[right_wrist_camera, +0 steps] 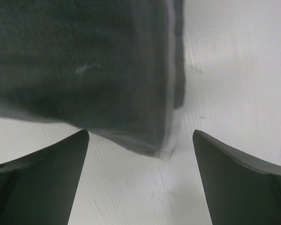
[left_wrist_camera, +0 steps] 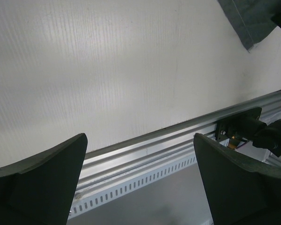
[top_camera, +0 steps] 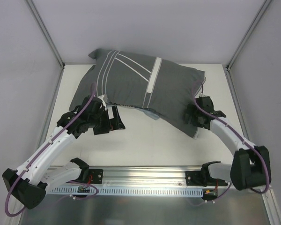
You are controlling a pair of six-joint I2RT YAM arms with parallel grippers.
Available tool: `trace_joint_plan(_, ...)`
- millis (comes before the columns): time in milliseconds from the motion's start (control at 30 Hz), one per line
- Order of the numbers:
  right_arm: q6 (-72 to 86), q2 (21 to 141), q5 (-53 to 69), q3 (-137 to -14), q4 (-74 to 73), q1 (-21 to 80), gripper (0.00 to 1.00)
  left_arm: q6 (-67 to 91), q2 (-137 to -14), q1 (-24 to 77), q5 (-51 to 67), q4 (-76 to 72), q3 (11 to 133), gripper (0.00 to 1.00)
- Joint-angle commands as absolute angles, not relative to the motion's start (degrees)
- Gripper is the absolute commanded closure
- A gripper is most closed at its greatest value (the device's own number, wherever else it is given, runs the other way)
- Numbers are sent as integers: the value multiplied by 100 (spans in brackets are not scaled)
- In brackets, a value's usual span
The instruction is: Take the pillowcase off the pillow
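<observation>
A: Start at the jaws. What are they doing?

B: The right gripper [right_wrist_camera: 140, 134] has its fingers spread wide with nothing between the pads. A corner of the pillowcase [right_wrist_camera: 84, 61] lies flat on the table [right_wrist_camera: 234, 70] just ahead of them, near the fingertips but not pinched. The left gripper [left_wrist_camera: 140, 137] is just as wide and also empty. Its camera sees only bare tabletop and the aluminium rail [left_wrist_camera: 178, 133], with a scrap of grey cloth at the upper right.

A: And the cover itself?

B: From above it lies across the far half of the table, dark striped face up and plumped out, so I judge the pillow is inside it. No white cushion is in plain view. A pale sliver shows under the near edge, but I can't tell whether that is pillow or lining. The left arm sits at the near left edge of the cloth and the right arm at its near right corner.

A: So which step is this?

B: Taking hold, I'd say, with nothing stripped off yet. The next move calls for the right fingers to advance over that corner and close on fabric alone, not on the stuffing beneath. The left should reach the near edge to hold against the pull
</observation>
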State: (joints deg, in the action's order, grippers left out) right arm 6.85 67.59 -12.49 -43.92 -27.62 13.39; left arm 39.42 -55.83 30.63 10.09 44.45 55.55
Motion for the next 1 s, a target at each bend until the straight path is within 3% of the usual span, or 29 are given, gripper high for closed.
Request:
trace_joint_plan(0, 545, 7564, -248, -4272, -1329, 1257, 5, 3973, -5388, 3006, 1160, 4500, 5458, 1)
trace_joint_plan(33, 588, 7672, -63, -4237, -1118, 1257, 11, 3981, -5362, 3006, 1169, 4500, 5441, 1)
trace_joint_plan(67, 650, 7751, -62, -4184, -873, 1257, 33, 3981, -5353, 3006, 1186, 4500, 5423, 1)
trace_joint_plan(133, 747, 7752, -166, -4149, -739, 1231, 64, 3999, -5335, 3006, 1195, 4509, 5379, 1)
trace_joint_plan(167, 808, 7700, -202, -4157, -712, 1230, 97, 4008, -5318, 3015, 1187, 4500, 5335, 1)
trace_joint_plan(300, 844, 7086, -649, -4096, -922, 1222, 99, 4008, -5317, 3006, 1081, 4500, 5265, 1)
trace_joint_plan(533, 1186, 5030, -1002, -4306, -2668, 1222, 99, 3955, -5633, 2691, 669, 4605, 5668, 1)
trace_joint_plan(633, 1283, 3863, -1352, -4517, -3636, 1213, 99, 3867, -5791, 2041, 676, 4728, 5888, 1)
trace_joint_plan(767, 1239, 3157, -2063, -4842, -4683, 1125, 99, 3902, -5844, 602, 1133, 4729, 5766, 1)
trace_joint_plan(967, 1379, 3199, -2040, -4922, -5071, 967, 99, 4201, -6617, -254, 1406, 4334, 5625, 1)
